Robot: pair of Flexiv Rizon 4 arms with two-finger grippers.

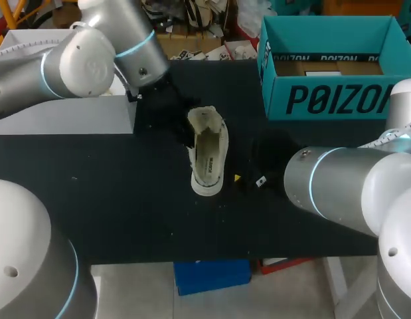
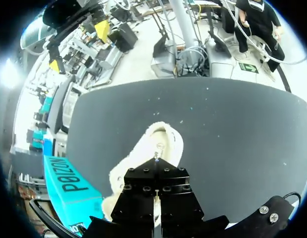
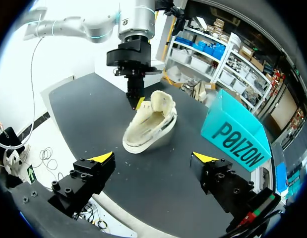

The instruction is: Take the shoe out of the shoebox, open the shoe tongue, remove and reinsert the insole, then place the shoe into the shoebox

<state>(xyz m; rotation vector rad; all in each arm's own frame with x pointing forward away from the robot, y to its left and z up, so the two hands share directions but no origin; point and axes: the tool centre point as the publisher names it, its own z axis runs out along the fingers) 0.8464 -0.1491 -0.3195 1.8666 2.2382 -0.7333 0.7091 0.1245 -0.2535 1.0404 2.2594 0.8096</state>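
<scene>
Black table (image 1: 125,212), pale grey-white box (image 1: 66,116) on the table's far left corner, plain flat side facing front

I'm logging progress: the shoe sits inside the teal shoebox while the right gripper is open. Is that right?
No: the shoe sits on the table, outside the teal shoebox, as the head view shows. The right gripper is open.

Cream canvas low-top shoe (image 1: 208,156) mid black table (image 1: 125,212), heel toward near edge. Open teal cardboard shoebox (image 1: 325,100) at far right corner. Left hand (image 1: 180,127) at shoe's toe end. Right hand (image 1: 249,175) just beside shoe, not touching.
</scene>
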